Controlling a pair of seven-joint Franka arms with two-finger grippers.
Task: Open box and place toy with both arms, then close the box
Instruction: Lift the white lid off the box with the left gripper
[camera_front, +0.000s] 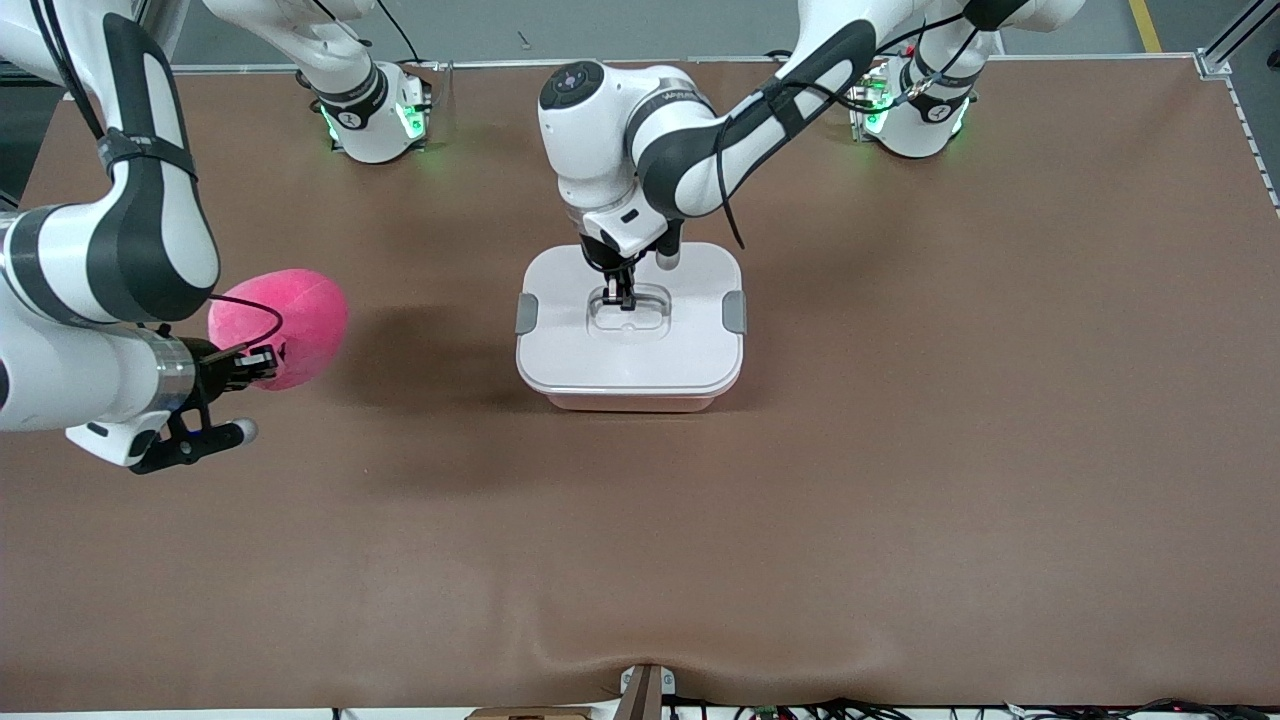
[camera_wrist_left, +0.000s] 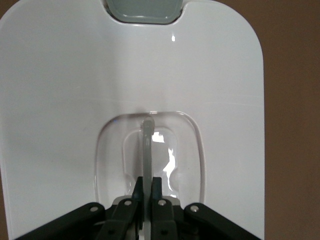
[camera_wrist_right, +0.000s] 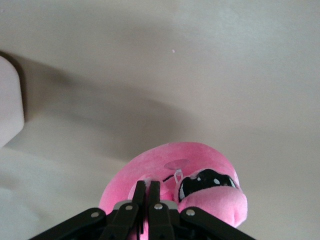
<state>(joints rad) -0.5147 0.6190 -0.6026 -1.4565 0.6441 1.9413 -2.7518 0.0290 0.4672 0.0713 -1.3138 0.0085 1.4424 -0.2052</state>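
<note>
The box (camera_front: 630, 392) stands mid-table with its white lid (camera_front: 640, 345) on and grey clips (camera_front: 527, 313) at both ends. My left gripper (camera_front: 625, 298) is down in the lid's recess, shut on the thin grey handle (camera_wrist_left: 146, 145). In the left wrist view the left gripper (camera_wrist_left: 147, 182) pinches that bar over the lid (camera_wrist_left: 75, 90). The pink toy (camera_front: 290, 310) hangs in my right gripper (camera_front: 262, 362), above the table toward the right arm's end, apart from the box. In the right wrist view the right gripper (camera_wrist_right: 147, 186) is shut on the toy's plush (camera_wrist_right: 210, 165).
The brown table (camera_front: 900, 450) stretches wide around the box. The two arm bases (camera_front: 375, 115) stand along the edge farthest from the front camera. A corner of the box (camera_wrist_right: 10, 100) shows in the right wrist view.
</note>
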